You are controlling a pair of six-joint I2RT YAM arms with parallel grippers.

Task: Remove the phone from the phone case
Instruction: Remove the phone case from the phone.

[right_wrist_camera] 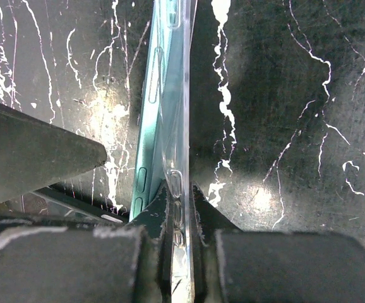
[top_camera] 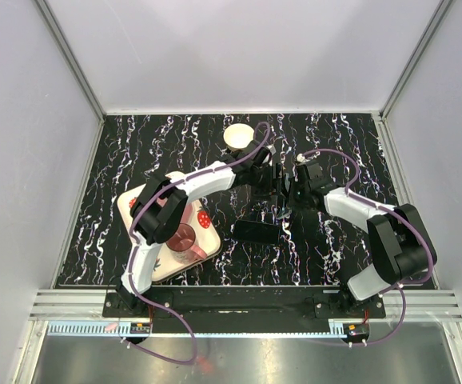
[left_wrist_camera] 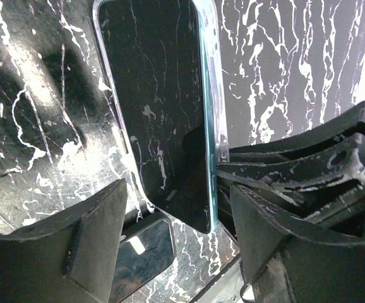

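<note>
Desk [top_camera: 351, 152]: black top with white veining all over, pale walls on three sides. Far edge, about centre: small white bowl [top_camera: 237, 136], upright, standing alone. Left side, toward the front: square cream plate [top_camera: 205, 237] with red strawberry print, set at a slant to the desk edges. Centre, just right of the plate and apart from it: black slab [top_camera: 256, 232], lying flat, long side roughly crosswise. What it is, not clear.

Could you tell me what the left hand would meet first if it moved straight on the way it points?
The left hand would probably meet the phone first: its near end sits between the fingers. Behind it lies the table, though depth is unclear.
</note>
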